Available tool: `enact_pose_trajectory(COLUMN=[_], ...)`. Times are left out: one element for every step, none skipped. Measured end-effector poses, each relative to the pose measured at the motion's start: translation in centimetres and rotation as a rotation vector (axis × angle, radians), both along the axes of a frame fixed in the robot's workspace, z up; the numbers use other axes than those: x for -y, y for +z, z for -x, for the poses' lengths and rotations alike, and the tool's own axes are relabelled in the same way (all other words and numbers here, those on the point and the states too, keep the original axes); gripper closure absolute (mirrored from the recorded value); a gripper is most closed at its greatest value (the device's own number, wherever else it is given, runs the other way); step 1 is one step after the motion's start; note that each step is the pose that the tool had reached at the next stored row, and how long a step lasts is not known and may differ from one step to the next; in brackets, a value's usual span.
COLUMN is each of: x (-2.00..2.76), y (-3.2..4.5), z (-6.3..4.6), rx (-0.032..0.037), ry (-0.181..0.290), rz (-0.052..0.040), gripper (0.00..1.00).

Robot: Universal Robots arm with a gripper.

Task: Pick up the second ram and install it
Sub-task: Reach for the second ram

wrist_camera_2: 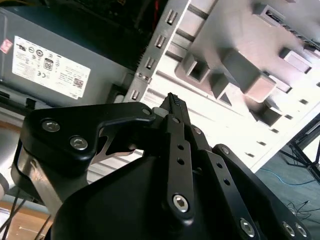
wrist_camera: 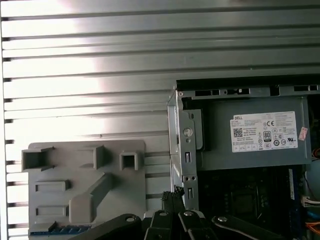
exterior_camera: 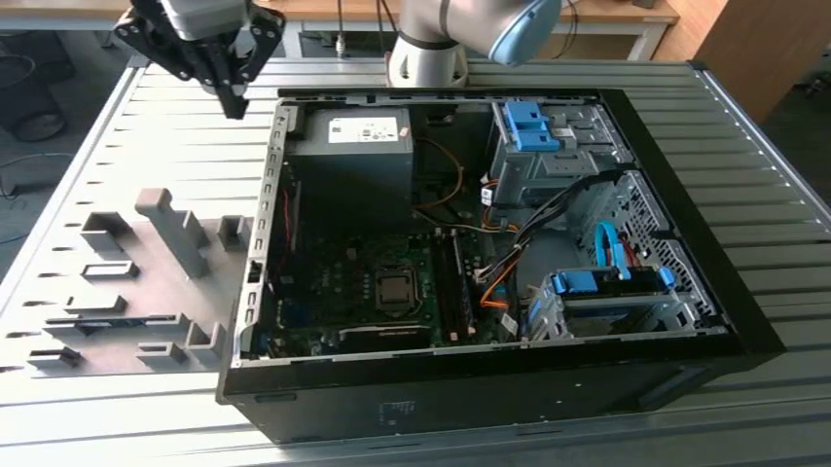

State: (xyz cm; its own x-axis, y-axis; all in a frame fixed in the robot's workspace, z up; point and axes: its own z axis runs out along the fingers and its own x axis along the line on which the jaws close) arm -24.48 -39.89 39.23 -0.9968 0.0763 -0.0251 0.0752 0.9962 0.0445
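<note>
The table (exterior_camera: 727, 126) was silver with straight parallel ribs. The fixture plate (exterior_camera: 136, 287) was plain grey, the computer case (exterior_camera: 454, 418) black, its drive bracket (exterior_camera: 526, 126) at one o'clock blue, the gripper (exterior_camera: 234, 102) black.

The second ram (exterior_camera: 115, 319), a long, thin, flat dark memory stick, is standing on its long edge in the grey plastic fixture plate (exterior_camera: 130, 282). It is running across that plate's nearer half, toward the tabletop's edge on the exterior view's left. In the first wrist view it is showing as a narrow bluish strip (wrist_camera: 55, 231).
</note>
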Motion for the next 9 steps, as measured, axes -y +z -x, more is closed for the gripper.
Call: enact_pose_trajectory(x=[0.00,0.00,0.00,0.00,0.00,0.00,0.00,0.00,0.00], y=[0.00,-0.01,-0.02,-0.02,-0.03,-0.04,-0.04,-0.05,-0.05], z=[0.3,0.6,0.9,1.2,1.4,1.7,1.9,2.2,2.4], rx=[0.0000,0.0000,0.0000,-0.0001,-0.0001,0.0000,0.0000,0.0000,-0.0001], ry=[0.000,0.000,0.000,0.000,0.000,0.000,0.000,0.000,0.000], rz=[0.0000,0.0000,0.0000,0.0001,0.0001,0.0000,0.0001,0.0001,0.0001], gripper=[0.89,0.89,0.89,0.89,0.89,0.89,0.89,0.89,0.89])
